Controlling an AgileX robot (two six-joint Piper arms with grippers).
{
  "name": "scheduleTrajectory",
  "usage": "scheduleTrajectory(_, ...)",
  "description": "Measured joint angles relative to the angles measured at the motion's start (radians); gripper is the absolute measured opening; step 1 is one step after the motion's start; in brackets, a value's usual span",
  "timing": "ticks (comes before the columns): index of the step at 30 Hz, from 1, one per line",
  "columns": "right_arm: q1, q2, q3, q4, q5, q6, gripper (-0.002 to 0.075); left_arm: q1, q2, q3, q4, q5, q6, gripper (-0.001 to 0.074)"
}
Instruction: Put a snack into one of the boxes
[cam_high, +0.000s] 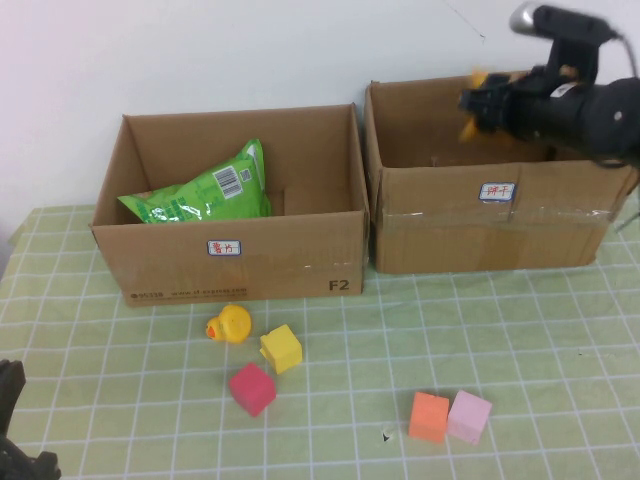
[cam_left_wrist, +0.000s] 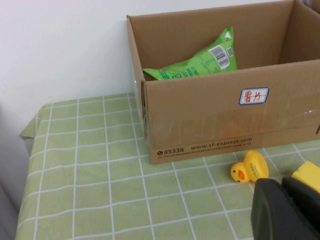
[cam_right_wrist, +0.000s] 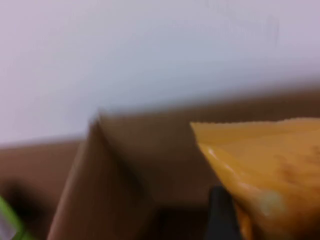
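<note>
My right gripper (cam_high: 478, 105) hangs over the right cardboard box (cam_high: 480, 225), letting go of an orange snack bag (cam_high: 472, 100). In the right wrist view the orange bag (cam_right_wrist: 270, 170) fills the lower right of the frame beside a dark finger (cam_right_wrist: 220, 215), with the box's inner wall behind. A green snack bag (cam_high: 205, 188) lies inside the left cardboard box (cam_high: 240, 265); it also shows in the left wrist view (cam_left_wrist: 200, 57). My left gripper (cam_high: 15, 440) hangs high above the table's front left corner; its fingers (cam_left_wrist: 280, 212) lie close together with nothing between them.
On the green checked cloth in front of the boxes lie a yellow rubber duck (cam_high: 229, 324), a yellow cube (cam_high: 282, 348), a red cube (cam_high: 251, 388), an orange cube (cam_high: 428, 417) and a pink cube (cam_high: 469, 416). A white wall stands behind the boxes.
</note>
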Motion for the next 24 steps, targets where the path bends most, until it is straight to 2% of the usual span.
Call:
scheduleTrajectory(3,-0.008,0.040,-0.087,0.068,0.136,0.001,0.0465,0.000,0.000,0.000,0.000,0.000,0.000,-0.0001)
scheduleTrajectory(10,-0.008,0.021,-0.258,0.081,0.424,-0.148,0.0471,0.000,0.000,0.000,0.000,0.006,0.000,-0.0001)
scheduleTrajectory(12,-0.008,-0.002,-0.302,0.055,0.555,-0.176,0.0428,0.000,0.000,0.000,0.000,0.006,0.000,-0.0001)
scheduleTrajectory(14,-0.008,-0.028,-0.344,-0.004,0.697,-0.191,0.0331,0.000,0.000,0.000,0.000,0.006,0.000,-0.0001)
scheduleTrajectory(16,-0.008,-0.055,-0.378,-0.079,0.824,-0.199,0.0185,0.000,0.000,0.001,0.000,0.006,0.000,-0.0001)
scheduleTrajectory(17,-0.008,-0.084,-0.406,-0.162,0.936,-0.200,0.0081,0.000,0.000,0.001,0.000,0.006,0.000,-0.0001)
scheduleTrajectory(20,-0.008,-0.138,-0.423,-0.299,1.070,-0.174,0.0030,0.000,0.000,0.001,0.000,0.006,0.000,-0.0001)
scheduleTrajectory(24,-0.008,-0.231,-0.421,-0.460,1.189,-0.080,0.0011,0.000,0.000,0.001,0.000,0.006,0.024,-0.0001)
